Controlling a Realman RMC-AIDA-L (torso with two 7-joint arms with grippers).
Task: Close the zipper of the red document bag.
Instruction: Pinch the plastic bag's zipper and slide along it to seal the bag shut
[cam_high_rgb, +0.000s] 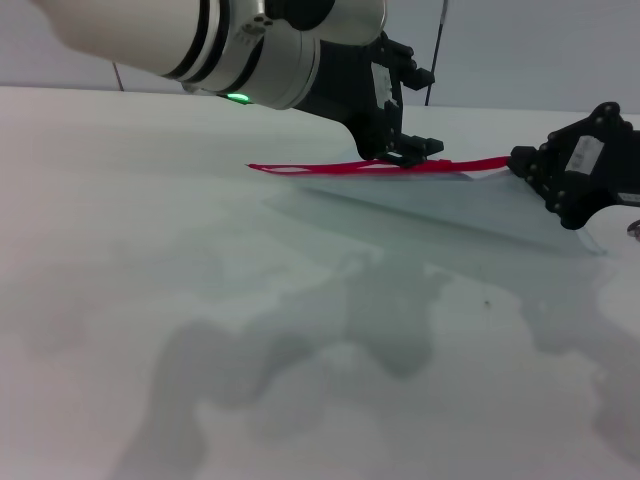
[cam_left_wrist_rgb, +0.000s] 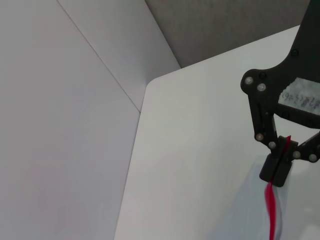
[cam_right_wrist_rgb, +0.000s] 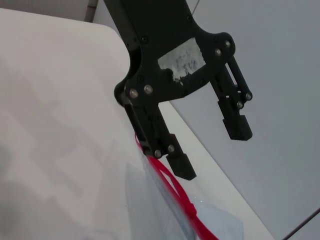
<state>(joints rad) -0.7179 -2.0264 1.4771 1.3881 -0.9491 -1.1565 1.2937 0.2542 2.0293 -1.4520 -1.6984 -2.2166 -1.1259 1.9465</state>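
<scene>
Head view: the bag (cam_high_rgb: 470, 205), a pale translucent pouch, hangs over the table (cam_high_rgb: 200, 300), its red zipper (cam_high_rgb: 330, 168) raised beneath the left gripper (cam_high_rgb: 405, 152) and pinched at its end by the right gripper (cam_high_rgb: 520, 160).

Left wrist view: the right gripper (cam_left_wrist_rgb: 278, 170) is clamped on the zipper (cam_left_wrist_rgb: 271, 210).

Right wrist view: the left gripper (cam_right_wrist_rgb: 212, 152) stands spread, one finger (cam_right_wrist_rgb: 177, 162) touching the zipper (cam_right_wrist_rgb: 175, 187).
</scene>
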